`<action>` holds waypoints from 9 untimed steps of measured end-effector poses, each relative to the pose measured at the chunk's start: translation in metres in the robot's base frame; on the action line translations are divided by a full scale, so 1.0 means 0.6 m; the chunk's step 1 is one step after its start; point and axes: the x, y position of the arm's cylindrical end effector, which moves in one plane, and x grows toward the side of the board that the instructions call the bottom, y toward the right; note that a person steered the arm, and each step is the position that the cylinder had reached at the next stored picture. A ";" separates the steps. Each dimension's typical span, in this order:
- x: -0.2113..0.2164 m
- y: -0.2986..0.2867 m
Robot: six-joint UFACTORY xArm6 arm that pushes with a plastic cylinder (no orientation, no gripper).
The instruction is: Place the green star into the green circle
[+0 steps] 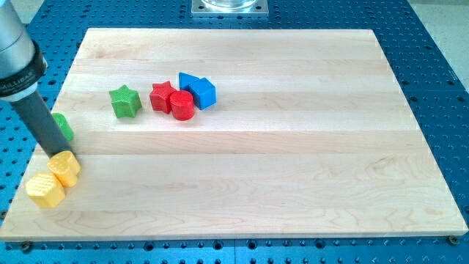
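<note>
The green star (125, 101) lies on the wooden board (293, 161) at the upper left. The green circle block (64, 127) sits near the board's left edge, partly hidden behind the dark rod. My tip (57, 155) is at the left edge, just below the green circle and touching the upper of two yellow blocks (65, 168). The star is well to the right of and above my tip.
A second yellow block (45, 190) lies at the lower left, against the first. A red star (161, 95), a red cylinder (181, 105) and two blue blocks (202, 92) cluster right of the green star. A metal mount (229, 6) stands at the view's top.
</note>
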 end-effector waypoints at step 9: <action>-0.187 0.118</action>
